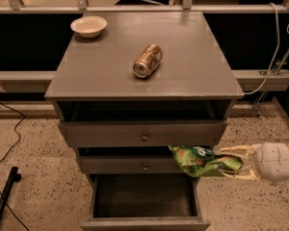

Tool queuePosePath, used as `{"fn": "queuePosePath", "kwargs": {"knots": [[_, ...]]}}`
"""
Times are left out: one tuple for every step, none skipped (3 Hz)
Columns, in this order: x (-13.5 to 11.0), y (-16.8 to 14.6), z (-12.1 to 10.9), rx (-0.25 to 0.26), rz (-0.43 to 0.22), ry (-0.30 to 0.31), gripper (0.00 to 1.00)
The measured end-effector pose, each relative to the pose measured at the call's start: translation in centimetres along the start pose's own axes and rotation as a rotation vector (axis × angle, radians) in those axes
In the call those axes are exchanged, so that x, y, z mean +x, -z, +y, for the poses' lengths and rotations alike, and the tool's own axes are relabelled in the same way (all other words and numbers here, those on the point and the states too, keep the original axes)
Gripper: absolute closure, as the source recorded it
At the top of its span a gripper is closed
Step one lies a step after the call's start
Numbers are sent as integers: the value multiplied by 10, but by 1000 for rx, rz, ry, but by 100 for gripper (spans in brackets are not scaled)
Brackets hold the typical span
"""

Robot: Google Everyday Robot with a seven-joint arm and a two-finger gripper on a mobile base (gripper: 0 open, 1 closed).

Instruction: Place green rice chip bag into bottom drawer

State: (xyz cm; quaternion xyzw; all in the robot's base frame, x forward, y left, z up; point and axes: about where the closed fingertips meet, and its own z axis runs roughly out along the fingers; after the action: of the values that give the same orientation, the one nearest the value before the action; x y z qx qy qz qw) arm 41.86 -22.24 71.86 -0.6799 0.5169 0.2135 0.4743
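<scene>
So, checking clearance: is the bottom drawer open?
Open: bottom drawer pulled out, interior visible. Gripper, right of cabinet, holds green rice chip bag.

Holding the crumpled bright green foil rice chip bag (197, 160), white and orange-yellow print showing, lengthwise and roughly level between the pale fingers (237, 150) of the two-finger gripper (229, 162), reaching in from the right. Hanging in front of the middle drawer (130, 165) at its right end, above the right side of the pulled-out, dark-walled grey bottom drawer (144, 222), not touching it.
</scene>
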Motion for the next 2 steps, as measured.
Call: {"fn": "queuePosePath", "kwargs": {"knots": [[21, -11, 10, 18, -26, -7, 100], [58, -30, 25, 44, -69, 17, 100]]}}
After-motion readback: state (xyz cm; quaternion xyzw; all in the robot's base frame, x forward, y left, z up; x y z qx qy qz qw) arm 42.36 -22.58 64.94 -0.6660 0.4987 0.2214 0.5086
